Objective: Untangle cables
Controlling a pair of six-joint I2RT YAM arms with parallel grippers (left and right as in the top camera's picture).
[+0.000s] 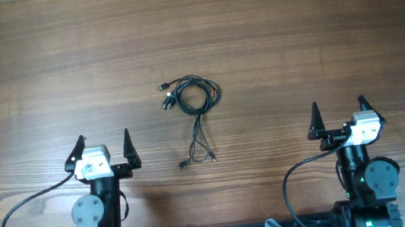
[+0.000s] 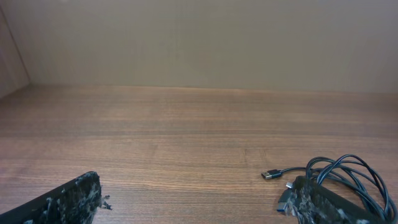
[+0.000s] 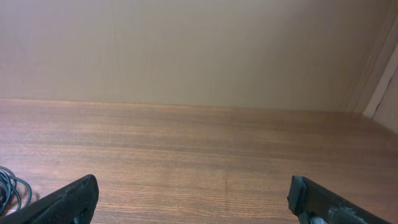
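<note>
The cables [image 1: 193, 99] lie in a small tangled bundle of thin black loops at the table's middle, with plug ends at the upper left and two tails trailing down toward the near edge. My left gripper [image 1: 104, 149] sits open at the near left, well short of them. In the left wrist view the cables [image 2: 345, 177] show at the lower right, partly behind my right finger. My right gripper [image 1: 339, 114] is open at the near right, nothing between its fingers. A sliver of the cables [image 3: 11, 186] shows at the left edge of the right wrist view.
The wooden table [image 1: 315, 32] stretches bare around the bundle. A plain beige wall [image 2: 199, 37] stands behind the table's far edge. Thicker black arm wires [image 1: 22, 210] curl along the near edge beside each arm base.
</note>
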